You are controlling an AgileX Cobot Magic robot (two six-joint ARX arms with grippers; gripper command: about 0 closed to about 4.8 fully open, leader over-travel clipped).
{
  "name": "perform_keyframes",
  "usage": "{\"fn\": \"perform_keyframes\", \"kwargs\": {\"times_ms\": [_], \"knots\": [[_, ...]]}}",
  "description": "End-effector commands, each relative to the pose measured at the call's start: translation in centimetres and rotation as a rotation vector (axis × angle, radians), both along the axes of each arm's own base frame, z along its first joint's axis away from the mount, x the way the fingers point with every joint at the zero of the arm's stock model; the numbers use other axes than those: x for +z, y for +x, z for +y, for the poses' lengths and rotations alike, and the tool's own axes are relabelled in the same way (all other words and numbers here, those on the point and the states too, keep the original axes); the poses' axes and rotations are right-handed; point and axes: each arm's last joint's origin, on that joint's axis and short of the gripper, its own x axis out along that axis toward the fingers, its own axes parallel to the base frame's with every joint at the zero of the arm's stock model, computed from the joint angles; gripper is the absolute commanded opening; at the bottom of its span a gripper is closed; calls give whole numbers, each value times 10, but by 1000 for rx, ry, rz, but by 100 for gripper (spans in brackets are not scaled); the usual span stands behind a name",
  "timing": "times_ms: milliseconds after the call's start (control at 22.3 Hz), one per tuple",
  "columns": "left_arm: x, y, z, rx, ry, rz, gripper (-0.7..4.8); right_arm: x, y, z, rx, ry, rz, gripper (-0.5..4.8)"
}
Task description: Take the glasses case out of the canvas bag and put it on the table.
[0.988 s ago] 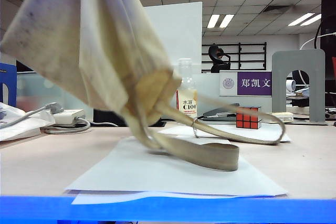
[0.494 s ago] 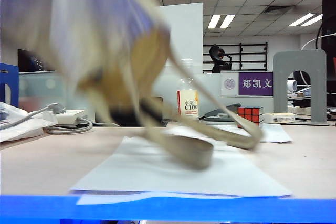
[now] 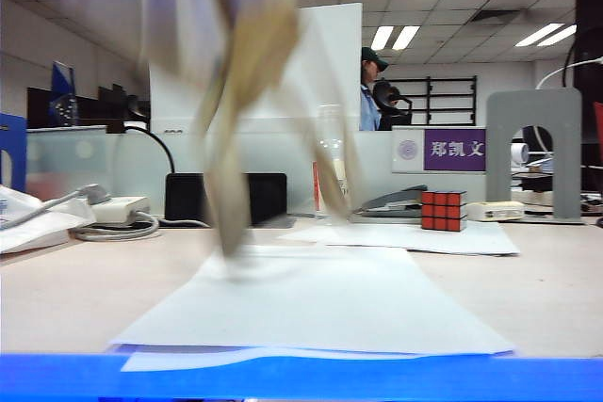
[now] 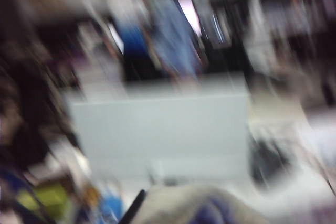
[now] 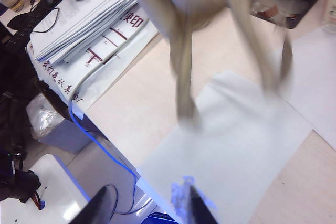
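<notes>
Has hoisted the canvas bag sharply over the last second: from hanging low with its straps looped flat on the white paper sheet, to a high blurred swing with only the strap ends brushing just above that sheet. Reads as a shake or tip-out, mouth downward. Left end effector barely made out in its own smeared view; closed, with beige cloth bunched right against it, so judged to be pinching the bag and carrying it. Right end effector well above the front of the worktop, fingers standing apart, gripping nothing that can be made out; bag and straps well ahead of it and above, paper sheet directly beyond the fingertips. Shows a blurred blue-white patch between those fingers, too smeared to name. No glasses case to be seen anywhere: not on the paper, not on the bare worktop, not beside the puzzle cube far beyond the straps. Most likely inside the bag near the left end effector, or just dropping out; cannot tell which. Means the task stays open: case not yet lying on the worktop in plain sight. Calls for steadying the bag before judging, and watching for a case bouncing off the front edge.
</notes>
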Motion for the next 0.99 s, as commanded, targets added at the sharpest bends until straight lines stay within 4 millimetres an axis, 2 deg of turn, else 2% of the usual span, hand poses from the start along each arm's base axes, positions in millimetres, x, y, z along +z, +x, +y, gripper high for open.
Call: {"fn": "perform_keyframes", "kwargs": {"times_ms": [45, 225, 404, 494, 584, 763, 853, 988], "knots": [[-28, 24, -9, 19, 76, 189, -6, 2, 0, 1, 12, 6, -21, 190], [-60, 49, -12, 40, 159, 405, -6, 2, 0, 1, 15, 7, -17, 190], [-79, 68, -19, 42, 190, 499, -6, 1, -1, 0, 9, 1, -11, 190], [-81, 75, -22, 53, 166, 483, -6, 1, -1, 0, 10, 0, -7, 190], [-73, 77, -22, 64, 116, 416, -6, 1, -1, 0, 10, -1, -4, 191], [-47, 59, -24, 23, 51, 250, -6, 1, -2, 0, 12, -2, -4, 190], [-51, 58, -24, 23, 66, 289, -6, 1, -2, 0, 11, -1, -4, 190], [-82, 78, -27, 47, 118, 488, -6, 1, -1, 0, 11, -1, -6, 190]]}}
